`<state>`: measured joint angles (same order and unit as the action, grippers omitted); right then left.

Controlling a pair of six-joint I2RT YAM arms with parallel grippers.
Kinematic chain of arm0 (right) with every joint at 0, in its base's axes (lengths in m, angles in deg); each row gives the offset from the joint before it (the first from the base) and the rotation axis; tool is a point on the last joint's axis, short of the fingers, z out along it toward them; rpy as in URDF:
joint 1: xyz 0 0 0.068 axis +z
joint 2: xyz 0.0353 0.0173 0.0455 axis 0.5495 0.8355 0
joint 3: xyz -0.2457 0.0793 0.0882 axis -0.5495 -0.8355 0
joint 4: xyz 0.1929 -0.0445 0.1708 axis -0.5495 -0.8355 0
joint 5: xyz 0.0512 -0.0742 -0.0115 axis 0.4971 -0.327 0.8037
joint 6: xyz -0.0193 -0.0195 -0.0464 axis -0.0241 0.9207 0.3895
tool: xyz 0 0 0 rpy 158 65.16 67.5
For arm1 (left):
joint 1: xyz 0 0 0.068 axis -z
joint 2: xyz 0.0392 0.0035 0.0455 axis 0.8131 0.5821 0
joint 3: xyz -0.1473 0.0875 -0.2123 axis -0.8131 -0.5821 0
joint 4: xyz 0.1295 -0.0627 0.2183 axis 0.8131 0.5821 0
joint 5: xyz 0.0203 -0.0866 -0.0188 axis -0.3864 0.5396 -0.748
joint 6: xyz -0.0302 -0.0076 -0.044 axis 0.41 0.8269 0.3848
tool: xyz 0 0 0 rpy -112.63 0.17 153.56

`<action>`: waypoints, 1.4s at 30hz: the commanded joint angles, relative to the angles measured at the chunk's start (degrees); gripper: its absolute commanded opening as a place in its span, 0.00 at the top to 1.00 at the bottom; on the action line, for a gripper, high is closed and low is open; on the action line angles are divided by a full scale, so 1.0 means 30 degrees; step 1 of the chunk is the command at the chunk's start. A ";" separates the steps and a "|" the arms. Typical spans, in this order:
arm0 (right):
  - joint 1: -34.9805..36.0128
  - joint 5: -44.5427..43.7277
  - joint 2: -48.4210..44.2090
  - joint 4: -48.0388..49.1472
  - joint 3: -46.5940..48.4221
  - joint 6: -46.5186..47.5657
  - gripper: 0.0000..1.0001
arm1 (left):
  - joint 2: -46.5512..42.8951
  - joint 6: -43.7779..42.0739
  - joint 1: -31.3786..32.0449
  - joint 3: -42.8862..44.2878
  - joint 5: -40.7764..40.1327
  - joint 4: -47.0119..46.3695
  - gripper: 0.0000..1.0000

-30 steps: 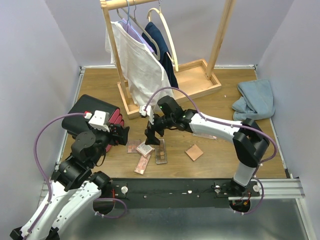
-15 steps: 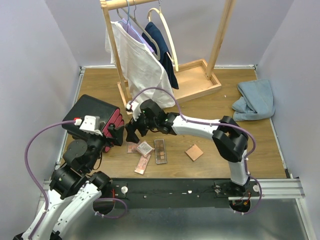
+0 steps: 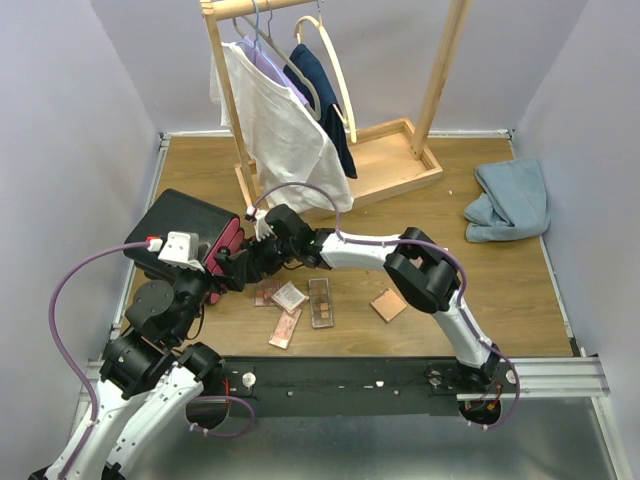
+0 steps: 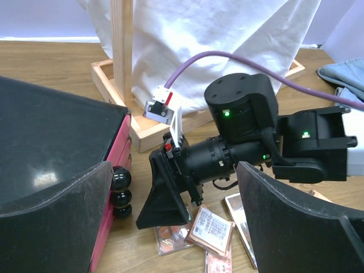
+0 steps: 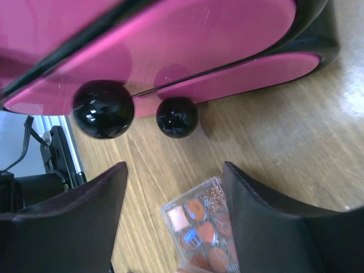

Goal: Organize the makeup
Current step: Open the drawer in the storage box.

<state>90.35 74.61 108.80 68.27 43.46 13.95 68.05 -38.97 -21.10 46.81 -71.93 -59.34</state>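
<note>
Parted and empty, the right claw (image 5: pixel 173 176) faces the drawer knobs (image 5: pixel 177 117) of the case (image 3: pixel 180 220), likely to open storage for the makeup (image 3: pixel 288 297) at its 4 o'clock; the left claw (image 4: pixel 173 187) gapes empty.

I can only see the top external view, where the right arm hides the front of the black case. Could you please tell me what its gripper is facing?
Observer: The right gripper faces two round black knobs on the pink drawers, without touching them.
Operator: Is anything between its fingers?
Observer: Nothing is gripped. The jaws stand open, and a clear palette of orange pans lies on the tabletop below them.
Operator: And the left gripper, please?
Observer: The left gripper is open and empty, and looks past the black case at the right one.
</note>
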 commanded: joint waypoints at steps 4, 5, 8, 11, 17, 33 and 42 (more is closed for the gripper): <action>0.0068 0.2163 0.1994 0.1025 0.1791 -0.3487 0.40 | 0.0168 -0.0160 -0.0231 -0.0117 0.0104 -0.0364 0.01; 0.0068 0.2310 0.2169 0.1259 0.1850 -0.4128 0.40 | 0.0168 -0.0131 -0.0260 -0.0117 0.0134 -0.0364 0.01; 0.0068 0.2868 0.2785 0.1815 0.1996 -0.5476 0.40 | 0.0139 -0.0131 -0.0289 -0.0117 0.0163 -0.0364 0.01; -0.0166 0.3482 0.3196 0.2663 0.1997 -0.6823 0.40 | 0.0139 -0.0160 -0.0289 -0.0146 0.0193 -0.0335 0.01; -0.0723 0.4274 0.3694 0.4304 0.1706 -0.8789 0.39 | 0.0168 -0.0190 -0.0348 -0.0146 0.0251 -0.0364 0.01; -0.1221 0.4333 0.5071 0.4837 0.2699 -1.0346 0.44 | 0.0403 -0.0161 -0.0436 -0.0175 0.0544 -0.0422 0.01; -0.1192 0.4861 0.5510 0.5158 0.3197 -1.1253 0.45 | 0.0491 -0.0131 -0.0523 -0.0146 0.0544 -0.0422 0.01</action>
<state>86.61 87.55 122.63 83.44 50.12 -17.46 69.10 -39.13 -22.17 46.74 -71.45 -59.38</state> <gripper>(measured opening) 0.565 0.988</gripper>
